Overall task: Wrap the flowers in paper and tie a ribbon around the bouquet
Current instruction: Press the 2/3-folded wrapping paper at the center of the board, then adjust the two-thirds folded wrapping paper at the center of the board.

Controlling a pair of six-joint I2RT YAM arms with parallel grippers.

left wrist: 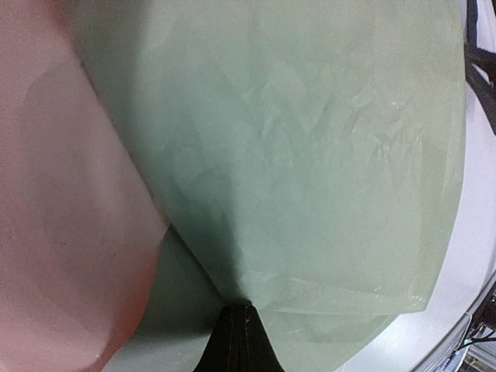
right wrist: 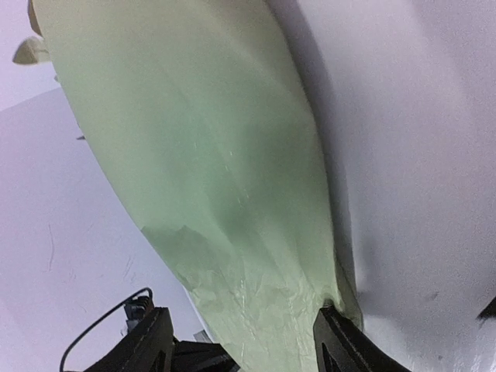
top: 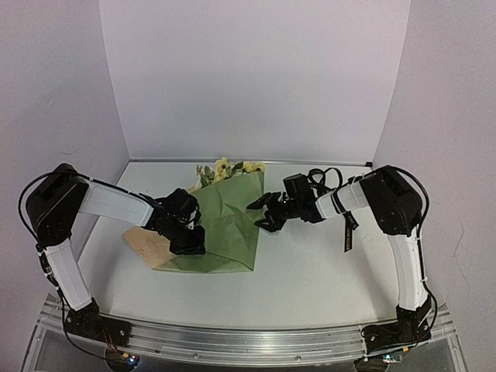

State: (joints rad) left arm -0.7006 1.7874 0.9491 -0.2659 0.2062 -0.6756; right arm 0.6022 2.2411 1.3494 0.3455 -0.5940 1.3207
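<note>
Two things going on here. Big olive paper (top: 229, 225) lies folded on the table (top: 310, 271). Left gripper (left wrist: 245, 329) is clamped on a fold at its left side, tan underside showing beside it. Right gripper (top: 256, 216) stands well open, the paper's right edge sitting between its jaws, unclamped. Flowers (top: 225, 167) peek out the paper's far end

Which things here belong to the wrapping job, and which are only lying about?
For the job:
flowers
olive-green paper
black ribbon

Only there:
black cables
metal rail at the near edge
</note>
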